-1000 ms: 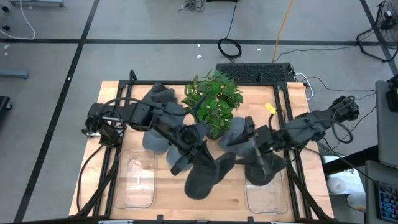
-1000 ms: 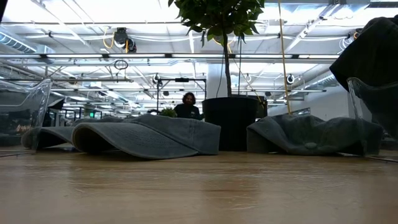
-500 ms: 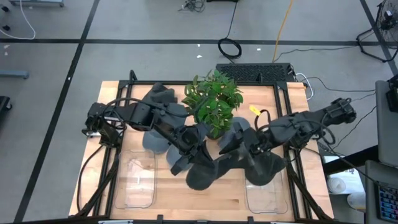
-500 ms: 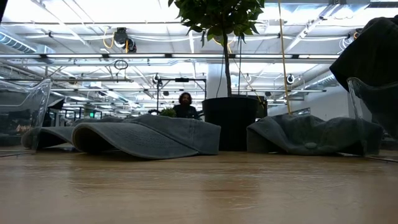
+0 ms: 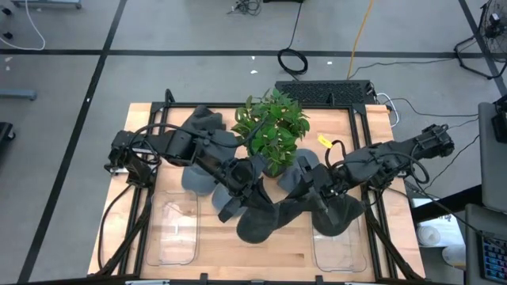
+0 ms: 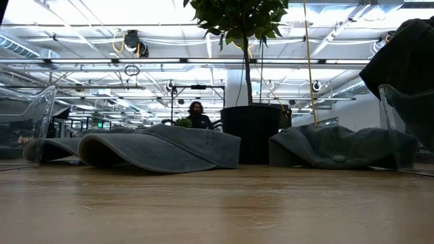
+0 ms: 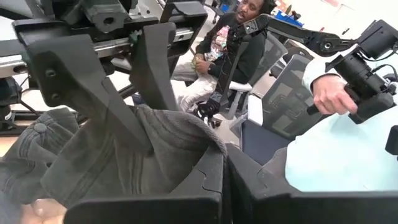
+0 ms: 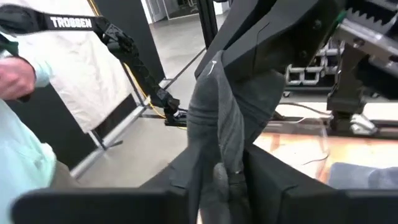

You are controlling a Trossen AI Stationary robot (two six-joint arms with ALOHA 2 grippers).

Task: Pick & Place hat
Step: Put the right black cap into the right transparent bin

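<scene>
**Both grippers pinch one grey hat above mid-table**

The hat (image 5: 265, 215) hangs over the table (image 5: 142, 119) centre, toward the 6 o'clock edge. The left gripper (image 5: 255, 192) is clamped shut on its fabric from 10 o'clock; the right gripper (image 5: 310, 198) grips the same hat from 3 o'clock, fingers (image 8: 273, 180) pressed on a fold of cloth.

A potted plant (image 5: 273, 127) stands just past the grippers at 12 o'clock, close enough to crowd them. More hats lie at 9 o'clock (image 5: 204, 131) and 3 o'clock (image 5: 337, 214). Two clear trays (image 5: 176, 229) sit along the near edge at 7 and 5 o'clock, bare wood between them. Beyond the table, a person (image 7: 239, 43) sits in a chair.
</scene>
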